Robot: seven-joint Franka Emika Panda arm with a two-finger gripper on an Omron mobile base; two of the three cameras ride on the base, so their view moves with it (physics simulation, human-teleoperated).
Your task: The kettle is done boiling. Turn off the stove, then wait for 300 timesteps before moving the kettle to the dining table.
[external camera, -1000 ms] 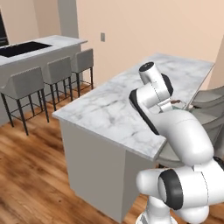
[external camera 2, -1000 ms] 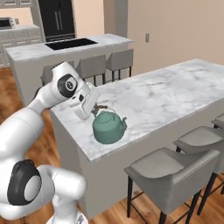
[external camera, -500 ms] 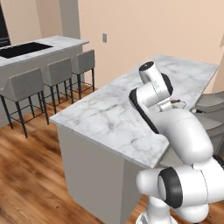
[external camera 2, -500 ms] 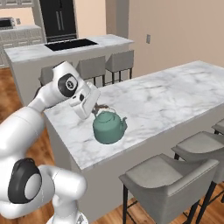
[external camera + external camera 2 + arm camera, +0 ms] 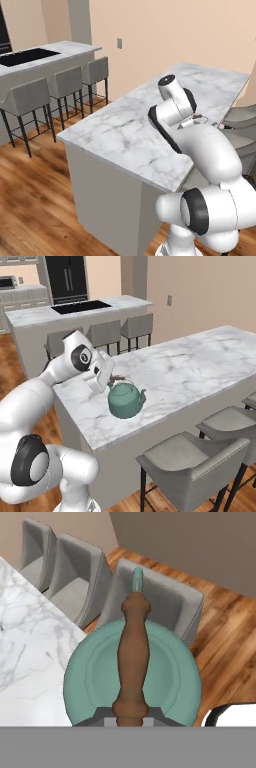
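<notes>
You're on the last leg now: the kettle (image 5: 126, 400) is over the dining tabletop (image 5: 200, 363), near its front edge toward the left corner, gray stools (image 5: 192, 456) tucked below. Can't tell if the base is touching the marble yet. The stove (image 5: 81, 306) sits way back on the island. Your end effector (image 5: 111, 378) is clamped on the kettle's brown handle (image 5: 132, 657). I'd say lower it gently, then let go.
</notes>
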